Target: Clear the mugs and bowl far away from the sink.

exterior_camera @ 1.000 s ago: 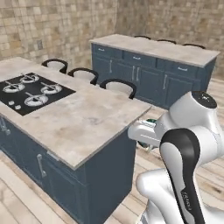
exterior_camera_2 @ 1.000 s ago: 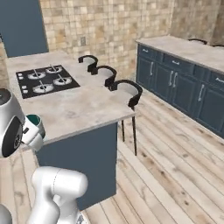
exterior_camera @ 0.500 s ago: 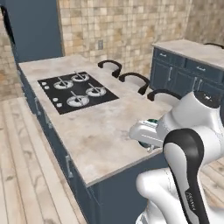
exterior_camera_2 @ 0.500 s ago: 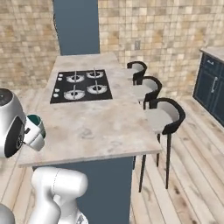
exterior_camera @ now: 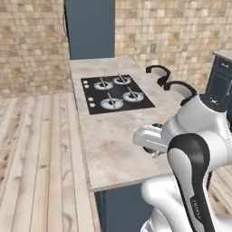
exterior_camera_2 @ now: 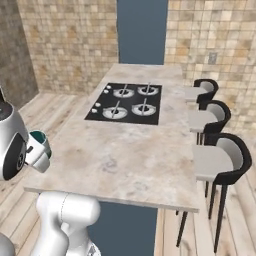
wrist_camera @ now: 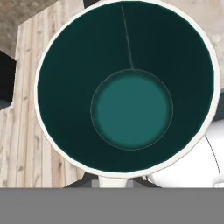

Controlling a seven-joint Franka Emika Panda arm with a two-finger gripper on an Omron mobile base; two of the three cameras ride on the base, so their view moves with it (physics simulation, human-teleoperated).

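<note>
One mug [wrist_camera: 127,87], the teal one, sits clamped in the end effector [exterior_camera_2: 39,150], whose tips are shut on its handle at 6 o'clock in the hand view; the tips themselves are hidden under the rim and the grey band. From there the camera looks straight down into the dark teal inside with its paler round bottom and white rim.

Since the earlier pictures the whole scene has swung round, so the base has turned: the stovetop [exterior_camera: 117,93], then at 10 o'clock in the left base view, now lies at 12 o'clock, lengthwise ahead, and the second blue cabinet run has slipped out to a sliver at 3 o'clock. The mug stays in the same grip close to the arm.

In the left base view the mug [exterior_camera: 156,128] is almost wholly hidden behind the white arm; just a teal edge peeks out over the surface [exterior_camera: 113,145]. In the right base view the mug [exterior_camera_2: 38,138] shows at 9 o'clock, off the near left corner of the surface [exterior_camera_2: 135,160], its handle out of sight. Three stools [exterior_camera_2: 220,160] line the right side; the left base view cuts them off behind the arm.

No writing is readable anywhere.
</note>
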